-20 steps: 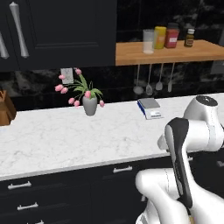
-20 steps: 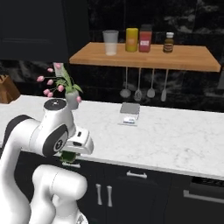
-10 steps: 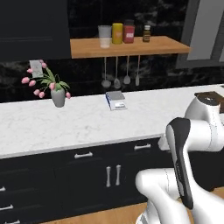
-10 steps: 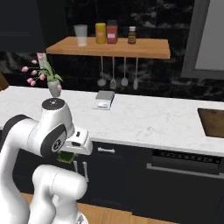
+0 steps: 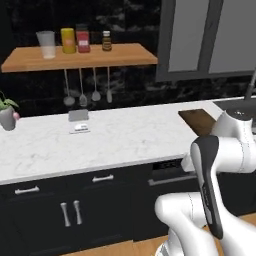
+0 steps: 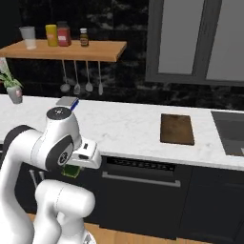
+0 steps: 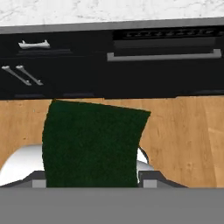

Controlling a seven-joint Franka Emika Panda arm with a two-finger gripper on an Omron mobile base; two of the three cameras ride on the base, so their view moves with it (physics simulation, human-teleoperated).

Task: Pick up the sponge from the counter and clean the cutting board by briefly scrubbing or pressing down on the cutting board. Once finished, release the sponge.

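The kitchen had a white veined marble counter (image 5: 125,137) over dark drawers, with an orange-brown wall shelf (image 5: 80,57) above. In the left base view, the whole scene had slid leftward compared with a second before: the base had driven right, not the objects. The vase had moved to the frame's left edge, and the corner of the dark brown board (image 5: 197,120) had come into view beside the arm.

In the right base view, the board (image 6: 177,128) lay flat on the counter, a thin wooden slab, well apart from the arm. The sponge (image 6: 71,170), its yellow-green body showing, sat below the wrist, under counter height.

In the hand view, the sponge (image 7: 92,144) showed its coarse dark green top, slightly skewed, between the finger tips; the gripper (image 7: 92,181) was clamped on it. Judged from this, pickup was complete and the carry to the board remained.
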